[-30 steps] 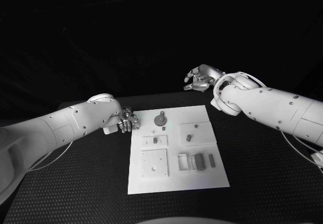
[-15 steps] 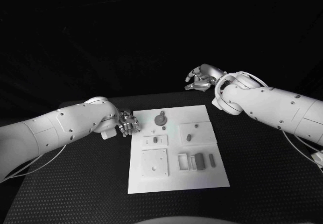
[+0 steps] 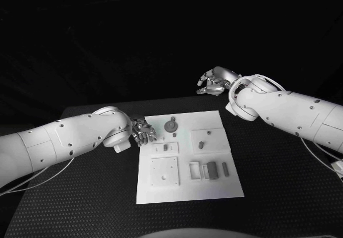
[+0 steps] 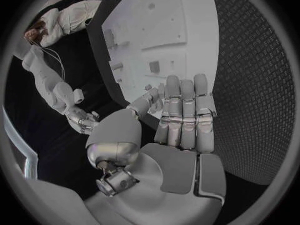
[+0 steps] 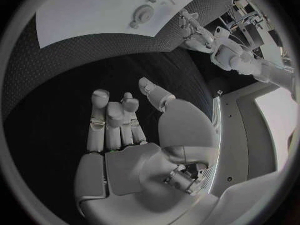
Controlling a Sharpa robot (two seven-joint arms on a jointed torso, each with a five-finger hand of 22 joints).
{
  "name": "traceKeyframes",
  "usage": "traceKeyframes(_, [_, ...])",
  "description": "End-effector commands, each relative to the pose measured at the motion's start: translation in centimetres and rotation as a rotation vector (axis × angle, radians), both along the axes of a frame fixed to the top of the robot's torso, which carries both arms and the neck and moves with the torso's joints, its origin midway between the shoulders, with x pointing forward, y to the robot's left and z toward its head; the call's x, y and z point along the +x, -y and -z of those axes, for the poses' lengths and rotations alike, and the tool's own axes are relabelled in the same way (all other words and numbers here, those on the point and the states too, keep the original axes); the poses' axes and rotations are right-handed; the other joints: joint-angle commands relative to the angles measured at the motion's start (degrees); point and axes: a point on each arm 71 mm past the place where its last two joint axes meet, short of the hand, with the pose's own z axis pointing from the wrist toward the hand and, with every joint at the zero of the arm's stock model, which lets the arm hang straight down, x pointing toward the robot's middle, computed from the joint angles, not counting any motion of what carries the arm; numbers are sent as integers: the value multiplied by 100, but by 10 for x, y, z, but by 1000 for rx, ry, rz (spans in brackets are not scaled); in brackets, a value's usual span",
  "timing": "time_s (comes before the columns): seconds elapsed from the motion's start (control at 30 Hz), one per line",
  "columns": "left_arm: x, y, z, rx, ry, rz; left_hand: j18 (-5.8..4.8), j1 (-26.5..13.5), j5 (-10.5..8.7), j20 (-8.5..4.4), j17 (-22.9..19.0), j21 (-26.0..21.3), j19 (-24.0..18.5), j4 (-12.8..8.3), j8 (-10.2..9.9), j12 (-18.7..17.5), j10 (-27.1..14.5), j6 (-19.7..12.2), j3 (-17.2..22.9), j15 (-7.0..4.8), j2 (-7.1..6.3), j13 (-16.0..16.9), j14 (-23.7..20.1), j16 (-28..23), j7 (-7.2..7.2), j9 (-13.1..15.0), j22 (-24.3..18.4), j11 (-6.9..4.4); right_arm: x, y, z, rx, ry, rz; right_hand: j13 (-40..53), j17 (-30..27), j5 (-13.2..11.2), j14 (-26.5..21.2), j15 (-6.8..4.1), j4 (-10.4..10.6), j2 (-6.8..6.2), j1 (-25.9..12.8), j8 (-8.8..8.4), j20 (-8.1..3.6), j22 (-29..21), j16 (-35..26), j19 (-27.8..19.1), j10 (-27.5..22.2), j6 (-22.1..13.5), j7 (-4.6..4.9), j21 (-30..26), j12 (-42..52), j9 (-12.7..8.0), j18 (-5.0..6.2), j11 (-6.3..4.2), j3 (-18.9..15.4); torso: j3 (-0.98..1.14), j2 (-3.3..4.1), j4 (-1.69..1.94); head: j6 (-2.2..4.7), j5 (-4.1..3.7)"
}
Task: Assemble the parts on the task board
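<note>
I see my left hand [image 3: 142,132] hovering at the left edge of the task board [image 3: 187,193], fingers stretched out side by side and holding a small part between thumb and index finger, with the round disc part [image 3: 170,126] just past its fingertips and the small upright parts [image 3: 165,147] on the board close beside it. My right hand [image 3: 214,83] is raised well beyond the board's far edge, away from every part, its fingers loosely spread and empty. The long grey bar parts [image 3: 218,170] lie on the board's near half, well apart from both hands.
</note>
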Motion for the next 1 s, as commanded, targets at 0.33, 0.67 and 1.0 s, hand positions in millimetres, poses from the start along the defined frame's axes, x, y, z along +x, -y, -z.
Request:
traceKeyframes(0.33, [-14, 6, 15, 62, -23, 35, 62, -29, 24, -11, -9, 20, 44, -4, 31, 40, 125, 116, 26, -2, 16, 9, 54, 44, -75, 2, 137, -75, 0, -1, 1, -5, -12, -14, -10, 7, 11, -56, -2, 9, 27, -10, -30, 7, 87, -34, -28, -459, 608, 211, -33, 3, 6, 66, 157, 1, 6, 2, 8, -56, 20])
traceKeyframes(0.67, [-18, 9, 28, 85, -36, 44, 61, -41, 24, -13, -10, 23, 47, -1, 32, 42, 129, 120, 23, -2, 26, 10, 57, 46, -77, 1, 137, -76, 0, -2, 2, -6, -14, -15, -12, 7, 11, -57, -2, 9, 27, -12, -30, 8, 87, -35, -29, -460, 608, 211, -34, 3, 6, 66, 158, 0, 5, 7, -14, -78, 32])
traceKeyframes(1.0, [-17, 14, 28, 82, -25, 43, 59, -57, 10, -14, -11, 26, 48, 0, 30, 41, 130, 119, 20, -3, 39, 11, 58, 48, -77, -2, 136, -76, 0, -2, 2, -6, -14, -16, -12, 7, 11, -57, -2, 9, 28, -12, -31, 8, 88, -35, -29, -460, 608, 211, -35, 3, 7, 66, 158, 0, 8, 6, -13, -94, 15])
